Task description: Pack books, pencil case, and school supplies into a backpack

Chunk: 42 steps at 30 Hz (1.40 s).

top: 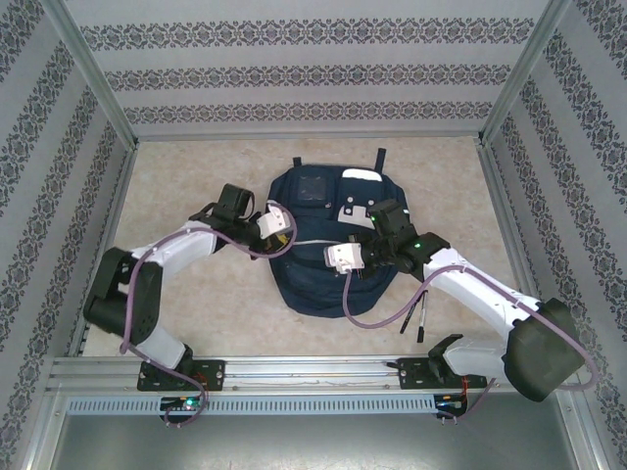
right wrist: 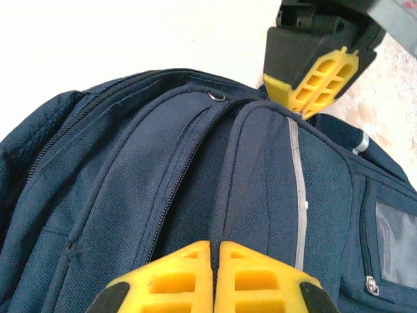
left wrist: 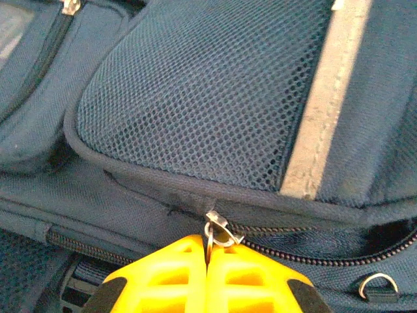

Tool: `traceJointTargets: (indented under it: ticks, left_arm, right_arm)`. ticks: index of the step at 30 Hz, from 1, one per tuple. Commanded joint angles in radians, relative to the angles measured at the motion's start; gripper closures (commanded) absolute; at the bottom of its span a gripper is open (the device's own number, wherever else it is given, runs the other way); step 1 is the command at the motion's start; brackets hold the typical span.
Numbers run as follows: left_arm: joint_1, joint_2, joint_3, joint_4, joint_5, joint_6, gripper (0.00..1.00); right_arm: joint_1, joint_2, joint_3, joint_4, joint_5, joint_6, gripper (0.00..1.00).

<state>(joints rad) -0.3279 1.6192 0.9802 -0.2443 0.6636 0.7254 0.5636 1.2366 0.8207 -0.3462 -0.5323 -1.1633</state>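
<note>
While two tools touch one backpack, two pens lie apart.

The zipper pull is half hidden between the left fingers. From above, arms cover the backpack's middle; pens at its 4 o'clock are small but distinguishable.

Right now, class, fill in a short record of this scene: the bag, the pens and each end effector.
backpack: lies flat at mid-table, front pockets facing up
pens: two, on the table to the right of the backpack, not packed
left end effector: shut on the zipper pull at the backpack's left side
right end effector: shut, tips at a seam ridge on the backpack
</note>
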Motion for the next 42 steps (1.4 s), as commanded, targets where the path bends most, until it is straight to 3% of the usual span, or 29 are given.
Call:
traceJointTargets:
  ticks: [1, 5, 8, 10, 11, 13, 16, 19, 24, 31, 37, 38, 39, 42]
  left_arm:
    - [0.045, 0.105, 0.107, -0.02, -0.115, -0.006, 1.0]
    - [0.046, 0.14, 0.111, 0.03, -0.101, -0.058, 0.98]
    - [0.048, 0.124, 0.079, 0.096, -0.197, -0.128, 0.94]
    - [0.052, 0.109, 0.074, 0.086, -0.217, -0.119, 0.81]
    - [0.052, 0.095, 0.069, 0.071, -0.202, -0.092, 0.71]
    - [0.053, 0.051, 0.049, 0.035, -0.129, -0.008, 0.59]
    - [0.053, -0.044, -0.017, 0.031, -0.032, 0.104, 0.5]
    - [0.042, -0.136, -0.078, 0.05, 0.064, 0.223, 0.34]
    - [-0.023, -0.187, -0.096, 0.151, 0.091, 0.223, 0.23]
    - [-0.099, -0.093, -0.076, 0.178, 0.081, 0.275, 0.22]
    - [-0.167, -0.019, -0.061, 0.333, -0.027, 0.234, 0.23]
    - [-0.168, -0.004, -0.044, 0.335, -0.034, 0.208, 0.27]
    - [-0.167, 0.008, -0.018, 0.306, -0.035, 0.192, 0.39]
    - [-0.166, 0.023, 0.053, 0.169, -0.02, 0.218, 0.86]
  right_arm:
    - [0.03, -0.036, -0.03, -0.097, -0.039, -0.03, 1.0]
    - [0.036, -0.036, -0.035, -0.077, -0.035, -0.021, 1.0]
    - [0.026, -0.043, -0.035, -0.064, -0.058, -0.004, 1.0]
    - [0.015, -0.046, -0.04, -0.04, -0.071, 0.011, 1.0]
    - [0.008, -0.045, -0.041, -0.029, -0.079, 0.018, 1.0]
    - [0.0, -0.043, -0.038, -0.02, -0.089, 0.022, 1.0]
    - [-0.011, -0.039, -0.024, -0.01, -0.115, 0.034, 1.0]
    - [-0.025, -0.034, -0.016, 0.009, -0.144, 0.063, 1.0]
    - [-0.051, -0.039, -0.014, 0.056, -0.216, 0.142, 1.0]
    - [-0.064, -0.04, -0.017, 0.092, -0.255, 0.192, 1.0]
    - [-0.06, -0.035, -0.015, 0.112, -0.296, 0.232, 1.0]
    - [-0.06, -0.035, -0.015, 0.112, -0.295, 0.236, 1.0]
    - [-0.061, -0.035, -0.018, 0.113, -0.289, 0.238, 1.0]
    - [-0.062, -0.025, -0.029, 0.1, -0.199, 0.248, 1.0]
